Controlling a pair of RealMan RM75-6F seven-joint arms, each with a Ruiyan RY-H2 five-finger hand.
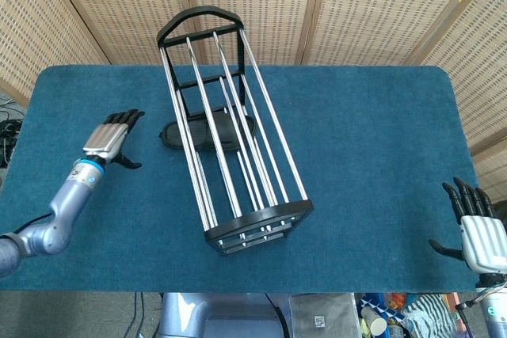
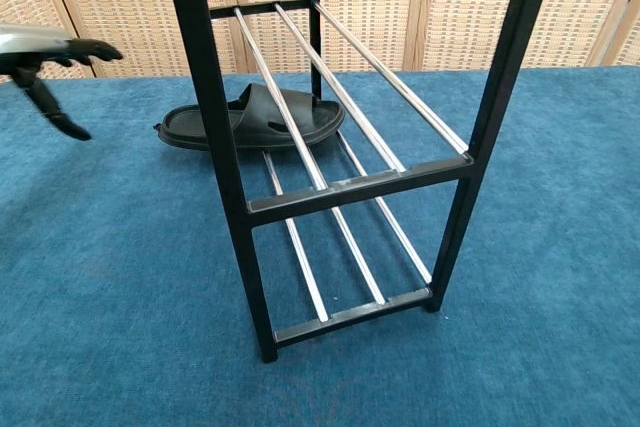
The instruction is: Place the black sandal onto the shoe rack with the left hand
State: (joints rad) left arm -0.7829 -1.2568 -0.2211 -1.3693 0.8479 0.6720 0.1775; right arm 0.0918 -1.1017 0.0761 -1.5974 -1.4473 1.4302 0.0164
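One black rubber slide sandal (image 2: 250,119) is lying across the lower chrome rails of the black metal two-tier shoe rack (image 1: 230,136), heel overhanging and risking a slip off. Left hand (image 1: 108,138) is hovering released, fingers spread, well apart over the blue carpeted surface (image 1: 372,140); right hand (image 1: 475,231) is idling, unclenched.

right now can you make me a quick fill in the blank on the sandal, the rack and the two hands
1. The black sandal lies across the rods of the shoe rack's ____ tier.
2. The left hand holds ____, its fingers apart.
3. The table under the rack is covered in ____ cloth.
4. The right hand shows at the table's ____ edge in the head view.

Missing words: lower; nothing; blue; right
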